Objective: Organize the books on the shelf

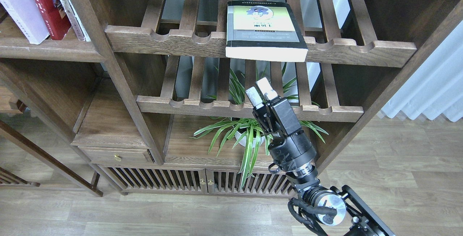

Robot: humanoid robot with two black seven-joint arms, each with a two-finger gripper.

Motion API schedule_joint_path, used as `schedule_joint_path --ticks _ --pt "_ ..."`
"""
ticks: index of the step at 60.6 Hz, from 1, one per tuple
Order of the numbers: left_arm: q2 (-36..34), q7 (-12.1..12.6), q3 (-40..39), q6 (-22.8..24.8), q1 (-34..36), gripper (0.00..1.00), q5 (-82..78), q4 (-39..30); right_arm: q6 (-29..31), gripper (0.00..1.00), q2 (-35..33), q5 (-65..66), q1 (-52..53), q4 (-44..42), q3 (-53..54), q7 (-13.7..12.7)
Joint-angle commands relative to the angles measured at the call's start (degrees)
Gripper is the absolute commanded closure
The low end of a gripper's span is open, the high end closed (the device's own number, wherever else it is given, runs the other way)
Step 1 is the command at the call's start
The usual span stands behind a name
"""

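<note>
The black-bordered book (265, 29) carries cover print, seemingly Chinese, too blurred to read.

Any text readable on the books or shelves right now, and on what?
Yellow-green book on the slatted rack: cover title and small print, too blurred to read.
Red book on the shelf: yellow marks, unreadable.
Lavender book: no text visible.
Nothing else bears text.

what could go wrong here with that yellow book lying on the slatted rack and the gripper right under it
1. The yellow-green book lies flat with its front end past the rack's scalloped rail; a nudge from below by the right gripper could tip it off.
2. If it falls, it may hit the potted plant underneath.
3. The gaps between slats could snag the white fingertips as they rise.
</note>
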State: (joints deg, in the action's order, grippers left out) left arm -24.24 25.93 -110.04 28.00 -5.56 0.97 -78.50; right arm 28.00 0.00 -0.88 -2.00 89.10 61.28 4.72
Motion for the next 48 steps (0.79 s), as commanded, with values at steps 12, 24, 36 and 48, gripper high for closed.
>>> schedule_joint_path --ticks 12,24,36,48 --pt "0.0 0.0 -0.3 0.0 -0.1 0.23 0.0 0.0 0.0 0.05 0.0 0.1 3.2 0.0 -0.3 0.0" --pt "0.0 0.0 -0.5 0.0 -0.1 0.22 0.0 0.0 0.0 0.05 0.0 0.1 6.0 0.0 -0.3 0.0" --pt "0.1 -0.1 -0.6 0.0 0.0 0.22 0.1 0.2 0.0 0.05 0.0 0.0 6.6 0.0 -0.2 0.1" --pt "0.1 -0.1 -0.6 0.0 0.0 0.22 0.1 0.3 0.0 0.05 0.0 0.0 7.2 0.0 -0.1 0.1"
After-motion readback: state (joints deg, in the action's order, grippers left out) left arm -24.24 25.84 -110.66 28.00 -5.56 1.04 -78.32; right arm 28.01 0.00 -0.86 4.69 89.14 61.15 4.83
